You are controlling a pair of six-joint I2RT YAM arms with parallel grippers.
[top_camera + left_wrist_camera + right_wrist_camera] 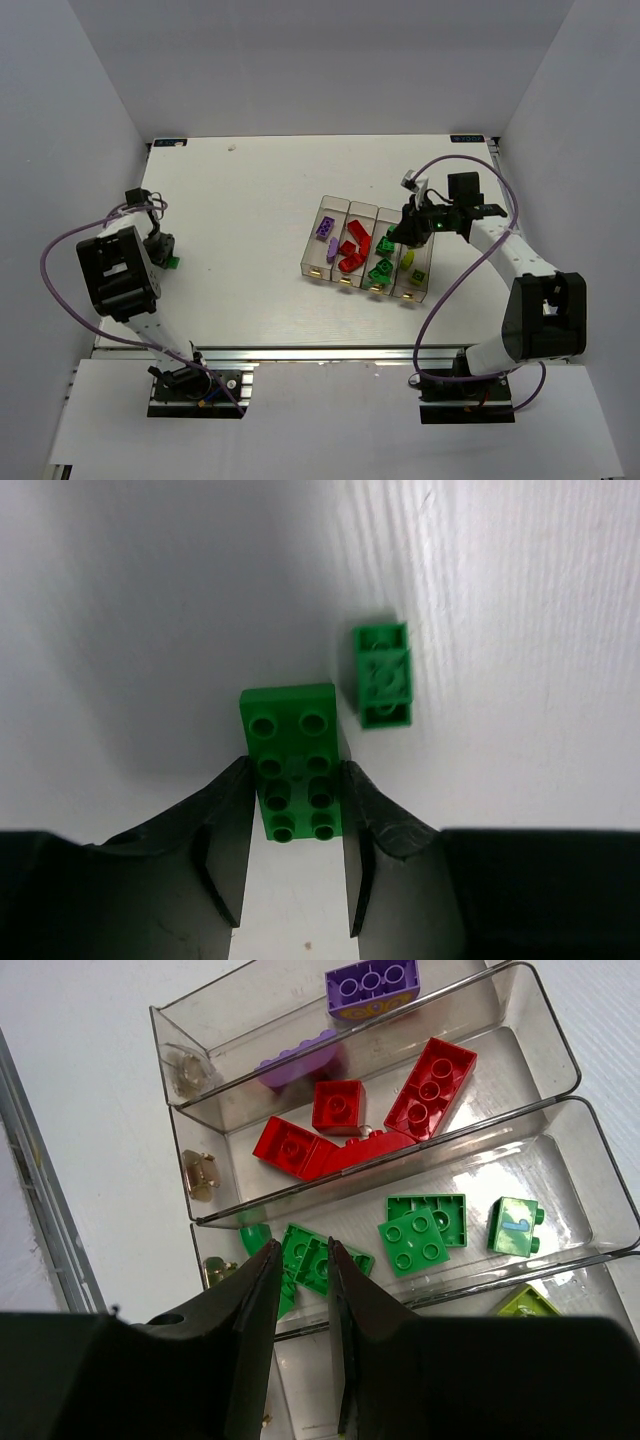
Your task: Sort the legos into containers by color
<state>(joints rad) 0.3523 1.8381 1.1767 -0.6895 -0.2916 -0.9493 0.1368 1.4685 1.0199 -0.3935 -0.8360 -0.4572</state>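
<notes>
My left gripper (297,770) is shut on a dark green two-by-four brick (290,730), low over the table at the far left (163,252). A smaller green brick (381,675) lies just right of it. My right gripper (302,1250) hovers over the row of four clear bins (335,205), its jaws a narrow gap apart with nothing between them, above the green bin (590,1175). The bins hold purple bricks (372,984), red bricks (430,1085), green bricks (425,1232) and two yellow-green bricks (525,1303).
Gold tabs (202,1172) sit at the bins' near ends. The right arm (500,240) and its cable reach over the table's right side. A metal rail (300,352) runs along the near table edge. Grey walls enclose the table.
</notes>
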